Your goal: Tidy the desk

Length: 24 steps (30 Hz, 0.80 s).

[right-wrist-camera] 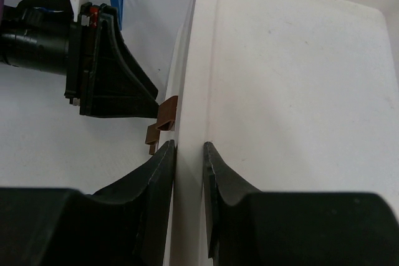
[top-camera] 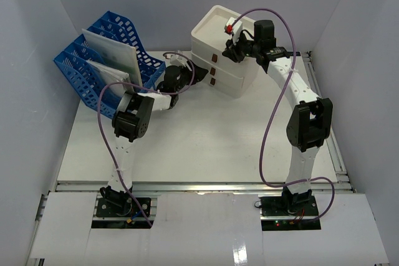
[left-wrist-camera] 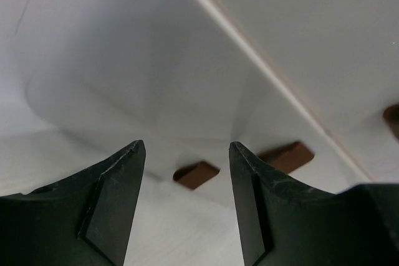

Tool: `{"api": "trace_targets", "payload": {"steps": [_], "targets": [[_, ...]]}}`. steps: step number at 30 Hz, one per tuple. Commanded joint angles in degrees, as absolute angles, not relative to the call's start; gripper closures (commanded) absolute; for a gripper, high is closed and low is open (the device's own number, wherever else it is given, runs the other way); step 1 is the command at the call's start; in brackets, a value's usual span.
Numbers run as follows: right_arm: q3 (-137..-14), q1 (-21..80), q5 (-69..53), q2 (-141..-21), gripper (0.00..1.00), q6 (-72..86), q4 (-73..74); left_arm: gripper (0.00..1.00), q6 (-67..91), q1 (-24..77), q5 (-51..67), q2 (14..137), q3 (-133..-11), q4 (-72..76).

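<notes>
The white desk (top-camera: 187, 147) carries a white three-drawer box (top-camera: 218, 26) at the back. My right gripper (top-camera: 233, 49) reaches down onto the box's top; in the right wrist view it (right-wrist-camera: 189, 147) is shut on the raised front rim (right-wrist-camera: 190, 85) of the top tray. My left gripper (top-camera: 189, 66) sits just left of the box front. In its own wrist view it (left-wrist-camera: 187, 154) stands open, facing a brown drawer handle (left-wrist-camera: 196, 174) without touching it. That handle (right-wrist-camera: 163, 119) also shows beside the left finger (right-wrist-camera: 134, 95) in the right wrist view.
A blue slotted file rack (top-camera: 134, 38) holding white boards (top-camera: 112, 51) stands at the back left, close behind the left arm. White walls enclose the desk on three sides. A metal rail (top-camera: 199, 186) runs along the front edge.
</notes>
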<state>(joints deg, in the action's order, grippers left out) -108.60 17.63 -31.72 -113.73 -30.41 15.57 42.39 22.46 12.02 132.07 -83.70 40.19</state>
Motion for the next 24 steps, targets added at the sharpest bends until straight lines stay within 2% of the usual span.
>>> {"api": "trace_targets", "payload": {"steps": [1,6,10,12,13,15,16,21,23,24], "targets": [[-108.31,18.81,-36.09,-116.10,0.81,-29.36,22.38,0.33,46.44,22.59,11.18,135.83,-89.83,36.55],[-107.52,18.87,-35.53,-115.72,0.81,-29.80,22.38,0.33,48.28,22.59,10.41,137.63,-92.24,35.26],[-107.31,18.72,-34.99,-115.23,0.78,-30.06,22.32,0.33,48.17,22.59,11.33,134.96,-88.04,37.76],[-107.40,18.76,-33.79,-114.94,0.67,-29.68,22.41,0.33,47.09,22.55,11.73,132.31,-84.36,39.96],[-107.46,18.81,-32.41,-114.71,0.56,-28.93,22.32,0.33,46.38,22.50,12.15,131.11,-82.82,41.20],[-107.93,18.81,-29.14,-114.17,0.22,-27.30,21.97,0.32,44.21,22.41,13.32,128.10,-79.37,42.05],[-108.24,18.79,-27.80,-113.71,0.10,-26.90,21.95,0.32,42.78,22.33,14.24,126.42,-77.82,41.92],[-109.01,18.65,-21.62,-109.23,0.10,-23.78,21.84,0.22,36.45,22.24,18.50,115.03,-68.37,42.60],[-108.87,18.57,-19.60,-106.37,0.10,-22.02,22.15,0.06,33.75,22.30,20.88,110.72,-65.18,43.00],[-108.54,18.55,-18.99,-105.07,0.10,-21.27,22.23,0.02,32.56,22.28,21.89,108.67,-63.71,42.79]]}}
